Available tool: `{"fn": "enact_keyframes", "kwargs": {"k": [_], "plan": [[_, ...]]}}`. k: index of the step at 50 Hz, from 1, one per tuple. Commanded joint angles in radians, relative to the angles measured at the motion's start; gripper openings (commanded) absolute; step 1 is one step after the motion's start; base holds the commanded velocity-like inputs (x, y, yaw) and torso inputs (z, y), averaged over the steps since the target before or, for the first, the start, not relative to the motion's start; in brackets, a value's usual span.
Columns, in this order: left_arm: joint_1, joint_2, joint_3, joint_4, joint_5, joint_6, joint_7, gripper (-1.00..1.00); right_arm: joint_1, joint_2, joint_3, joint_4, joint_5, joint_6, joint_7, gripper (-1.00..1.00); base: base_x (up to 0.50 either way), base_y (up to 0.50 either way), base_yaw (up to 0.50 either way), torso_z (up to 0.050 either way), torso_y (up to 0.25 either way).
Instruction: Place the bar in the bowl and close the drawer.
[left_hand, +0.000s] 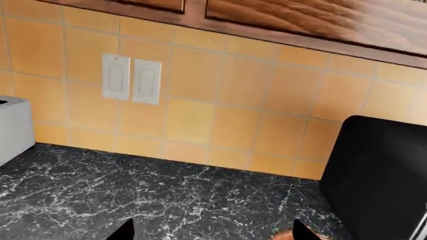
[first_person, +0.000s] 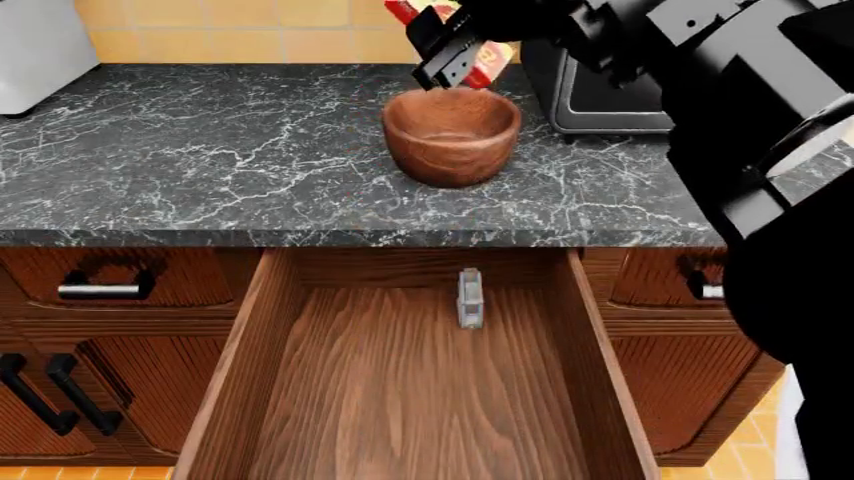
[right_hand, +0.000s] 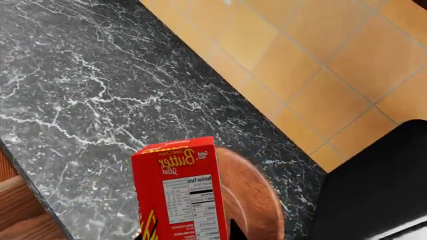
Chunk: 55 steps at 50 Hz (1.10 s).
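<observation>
Two dark fingertips are all that shows of the left gripper (left_hand: 210, 231) in its own wrist view, set well apart, with nothing visible between them; in the head view that gripper cannot be picked out. The right gripper (first_person: 447, 50) hangs above the far rim of the bowl (first_person: 451, 135), clamped on the bar (first_person: 483, 55), whose red and yellow wrapper is mostly hidden behind the black fingers and cut by the top edge of the head view. From the right wrist view the bar (right_hand: 179, 187) stands on end in front of the bowl (right_hand: 257, 200), its lower part running out of frame, with the dark fingertips showing on either side of it there. The bowl sits on the dark marble counter (first_person: 200, 150), near its front edge, just beside a black appliance (first_person: 601, 95) that is largely blocked by the arm. Below, the drawer (first_person: 400, 390) stands pulled wide open; a small grey metal piece (first_person: 470, 297) stands near its back wall, and its front lies beyond the lower edge.
</observation>
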Motion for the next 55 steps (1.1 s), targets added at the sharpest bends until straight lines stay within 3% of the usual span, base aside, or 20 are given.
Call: {"fn": "enact_keyframes", "kwargs": {"k": [1, 11, 24, 36, 55], "plan": [[-0.086, 0.104, -0.029, -0.244, 0.201, 0.115, 0.085, 1.0, 0.054, -0.012, 0.004, 0.111, 0.07, -0.059, 0.131, -1.0, 0.0, 0.0, 0.0, 0.0, 0.0], [-0.074, 0.119, -0.205, -0.244, 0.41, 0.097, 0.101, 1.0, 0.06, -0.012, 0.0, 0.108, 0.078, -0.05, 0.165, -1.0, 0.0, 0.0, 0.0, 0.0, -0.007], [-0.103, 0.147, -0.369, -0.244, 0.628, 0.07, 0.142, 1.0, 0.124, -0.012, -0.002, 0.107, 0.105, -0.04, 0.18, -1.0, 0.0, 0.0, 0.0, 0.0, -0.243], [-0.155, 0.157, -0.464, -0.244, 0.755, 0.043, 0.157, 1.0, 0.209, -0.012, -0.002, 0.115, 0.144, -0.028, 0.193, -1.0, 0.0, 0.0, 0.0, 0.0, -0.245], [-0.188, 0.183, -0.546, -0.244, 0.872, 0.034, 0.163, 1.0, 0.263, -0.012, -0.011, 0.131, 0.238, -0.114, 0.255, -1.0, 0.0, 0.0, 0.0, 0.0, -0.003]]}}
